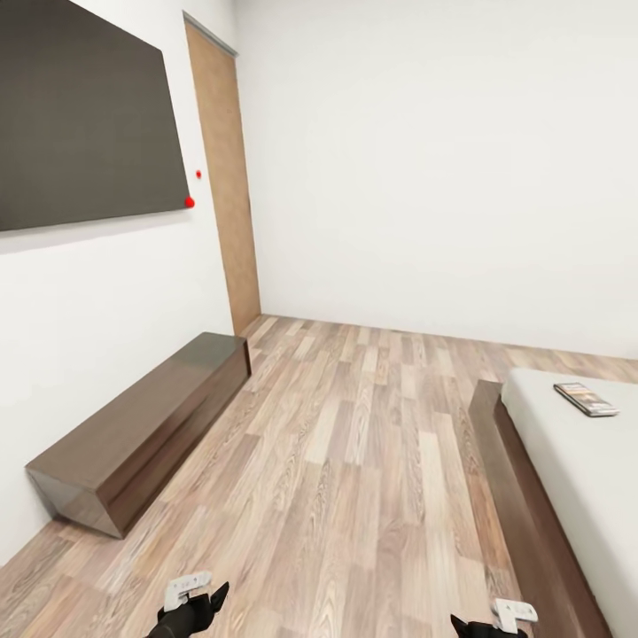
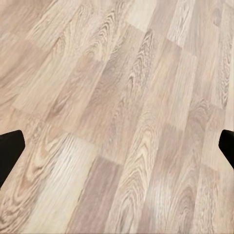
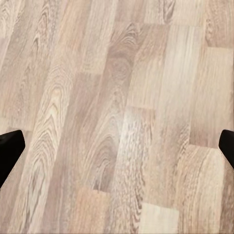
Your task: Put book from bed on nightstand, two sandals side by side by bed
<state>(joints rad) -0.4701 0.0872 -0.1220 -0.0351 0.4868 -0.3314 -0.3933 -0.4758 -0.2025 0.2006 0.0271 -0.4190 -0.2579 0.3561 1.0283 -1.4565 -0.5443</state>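
Observation:
The book (image 1: 585, 399), thin with a striped cover, lies flat on the off-white mattress of the bed (image 1: 576, 478) at the right edge of the head view. The bed's dark wooden frame (image 1: 514, 483) runs along the plank floor. My left gripper (image 1: 190, 607) and right gripper (image 1: 492, 625) hang low at the bottom of that view, well short of the bed. Both wrist views look down on bare planks, with the dark fingertips (image 2: 9, 151) (image 3: 9, 148) spread wide apart and nothing between them. The sandals and the nightstand are out of view.
A long low dark brown dresser (image 1: 142, 434) stands against the left wall under a large dark panel (image 1: 80, 115). A brown wooden door (image 1: 226, 177) sits in the far left corner. Open plank floor (image 1: 354, 461) stretches between the dresser and the bed.

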